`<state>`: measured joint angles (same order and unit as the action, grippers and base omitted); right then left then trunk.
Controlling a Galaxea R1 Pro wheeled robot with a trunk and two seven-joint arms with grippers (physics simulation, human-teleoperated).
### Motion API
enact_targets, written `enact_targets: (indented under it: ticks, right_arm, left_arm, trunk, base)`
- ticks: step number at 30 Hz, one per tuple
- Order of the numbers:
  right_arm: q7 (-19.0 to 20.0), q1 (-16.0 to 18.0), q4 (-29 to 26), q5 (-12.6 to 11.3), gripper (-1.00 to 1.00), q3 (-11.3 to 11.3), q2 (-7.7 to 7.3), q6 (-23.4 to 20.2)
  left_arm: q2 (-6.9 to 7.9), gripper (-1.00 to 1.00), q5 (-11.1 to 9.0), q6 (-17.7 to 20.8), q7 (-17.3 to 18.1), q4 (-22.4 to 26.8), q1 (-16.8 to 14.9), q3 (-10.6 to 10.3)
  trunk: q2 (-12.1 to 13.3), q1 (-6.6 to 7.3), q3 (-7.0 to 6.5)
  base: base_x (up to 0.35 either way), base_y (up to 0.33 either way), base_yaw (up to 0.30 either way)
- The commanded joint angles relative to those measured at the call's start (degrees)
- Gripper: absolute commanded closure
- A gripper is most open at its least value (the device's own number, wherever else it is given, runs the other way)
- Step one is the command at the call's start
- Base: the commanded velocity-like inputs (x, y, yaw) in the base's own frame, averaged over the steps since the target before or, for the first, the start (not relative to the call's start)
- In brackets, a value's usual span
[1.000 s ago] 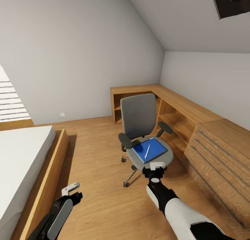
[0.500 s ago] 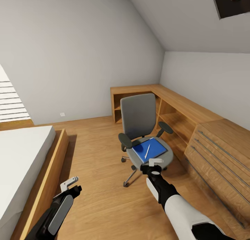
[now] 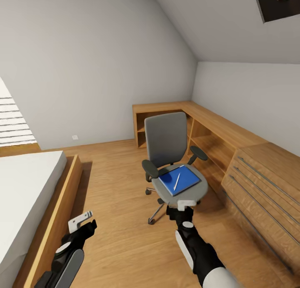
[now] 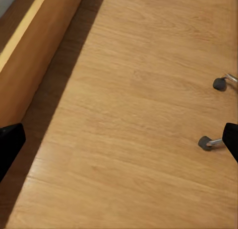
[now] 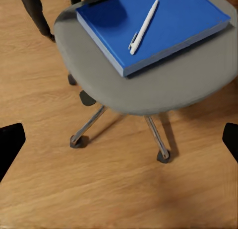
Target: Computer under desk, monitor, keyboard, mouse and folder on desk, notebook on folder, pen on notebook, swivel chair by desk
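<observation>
Centre of the head view: the swivel chair (image 3: 173, 163) stands on the plank floor (image 3: 112, 204), its seat facing the camera. On the seat lies the folder (image 3: 180, 180), with the pen (image 3: 176, 181) resting diagonally across it. The folder's near edge sits close to the seat's front rim, inside it. At right, a wood drawer unit (image 3: 258, 184) and low shelving (image 3: 204, 134) run along the wall, near the chair's right side. At lower left, a bed frame (image 3: 54, 213) borders a wide strip of open floor between it and the chair.

The right gripper (image 3: 186, 204) hovers at the seat's front edge, apart from the folder; its jaws are spread wide. The left gripper (image 3: 80, 221) hangs over bare floor beside the bed frame, jaws likewise spread.
</observation>
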<state>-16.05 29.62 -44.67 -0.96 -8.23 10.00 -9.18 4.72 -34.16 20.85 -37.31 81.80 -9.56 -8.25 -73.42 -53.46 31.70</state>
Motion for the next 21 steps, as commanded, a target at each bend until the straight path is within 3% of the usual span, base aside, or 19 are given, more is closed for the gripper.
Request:
enact_targets:
  ticks: [1, 2, 3, 21]
  right_arm:
    - [-0.87, -2.75, -4.7, -0.07, -1.0, -1.88, 0.0, -2.81]
    - [-1.14, -3.81, -6.65, -0.1, -1.0, -2.58, 0.0, -3.93]
    - [-2.13, -7.26, -13.5, -0.17, -1.0, -4.89, 0.0, -8.32]
    - [-2.25, -8.17, -14.17, -0.15, -1.0, -5.47, 0.0, -8.57]
  left_arm:
    - [0.05, -1.0, 0.02, 0.14, -0.51, 0.7, 0.41, -0.19]
    - [0.04, -1.0, 0.15, 0.14, -0.52, 0.92, 0.57, -0.21]
    - [0.04, -1.0, 0.56, 0.15, -0.56, 1.62, 1.07, -0.26]
    - [-0.05, -1.0, 0.6, 0.16, -0.57, 1.79, 1.21, -1.08]
  trunk:
    - [-0.03, 0.0, 0.06]
    - [-0.03, 0.0, 0.06]
    - [-0.03, 0.0, 0.06]
    - [-0.03, 0.0, 0.06]
  base:
    - [0.0, 0.0, 0.0]
    - [0.0, 0.0, 0.0]
    - [0.092, 0.0, 0.0]
    - [0.292, 0.0, 0.0]
